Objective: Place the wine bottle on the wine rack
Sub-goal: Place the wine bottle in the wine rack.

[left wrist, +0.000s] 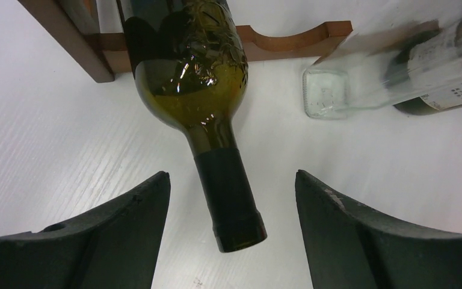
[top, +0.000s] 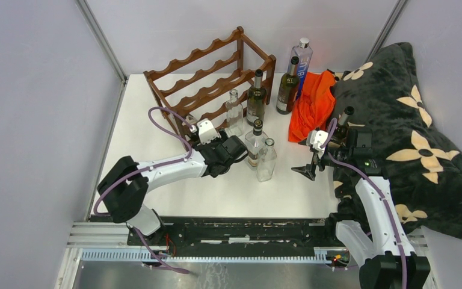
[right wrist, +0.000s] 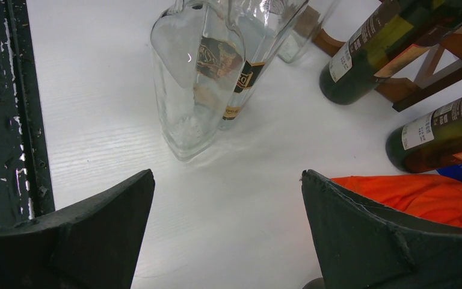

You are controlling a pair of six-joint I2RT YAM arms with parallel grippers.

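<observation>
Wine bottle (left wrist: pixel 192 72) lies on its side, body over the wine rack (left wrist: pixel 289 39) bottom rail at twelve o'clock, neck toward six between my left claw (left wrist: pixel 231 177), spread and untouching. Right claw (right wrist: pixel 227 174) gapes wide, empty.

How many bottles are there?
8. Beside the wine rack stand three clear bottles, two dark bottles, one blue-labelled bottle; a green bottle lies in it; a capped bottle by the blanket. More may hide.
</observation>
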